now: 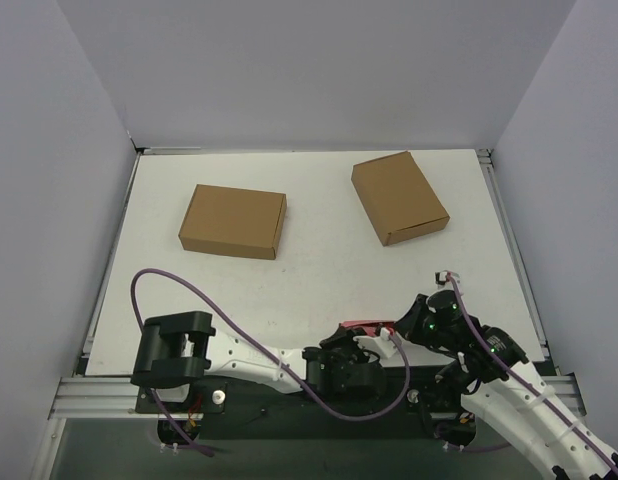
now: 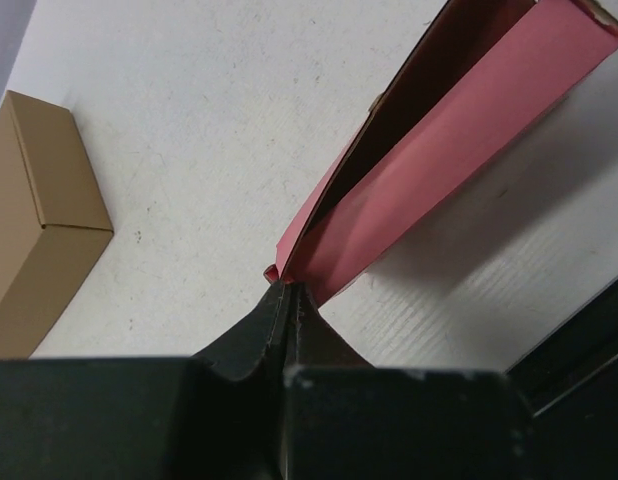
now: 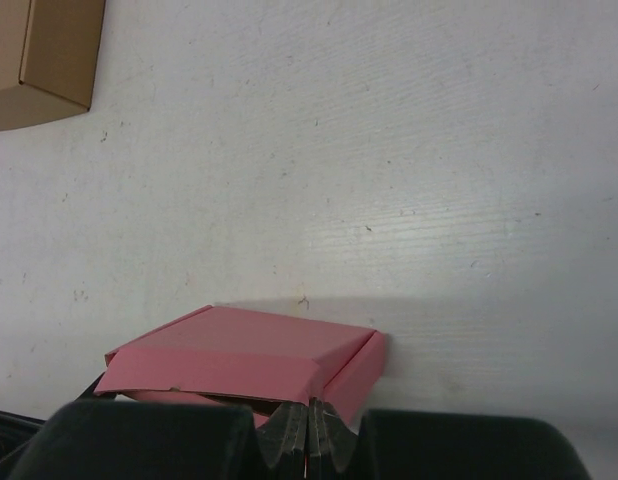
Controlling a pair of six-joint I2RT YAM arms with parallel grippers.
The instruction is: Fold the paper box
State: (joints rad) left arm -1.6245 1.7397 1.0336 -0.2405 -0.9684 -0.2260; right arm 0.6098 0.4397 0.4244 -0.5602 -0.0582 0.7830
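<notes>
where the box is: I'm seeing the paper box (image 3: 239,345) held up above the near edge of the table (image 1: 319,270), right between my two arms; from overhead the arms are hiding most of it, so only a pink sliver is showing

left hand: the left gripper (image 2: 287,300) is pinching a corner of the pink card, fingertips pressed together with the card edge running in between them

right hand: the right gripper (image 3: 309,418) is clamping down too, biting the near edge of the box from the other side

what's done: I'm reading it as mostly formed, since the right wrist view is showing a flat top panel, a side wall and a folded-down front flap, so it's looking like a box and not a flat sheet

what's left: in the left wrist view two pink panels are gaping apart in a V with a dark gap between them, so I'm guessing the lid is waiting to be pressed shut and tucked; I can't tell whether any tabs are seated

other stuff: one brown box (image 1: 233,221) is lying at the back left and another brown box (image 1: 399,197) at the back right, both well apart from the pink one, and I'm not touching either
</notes>
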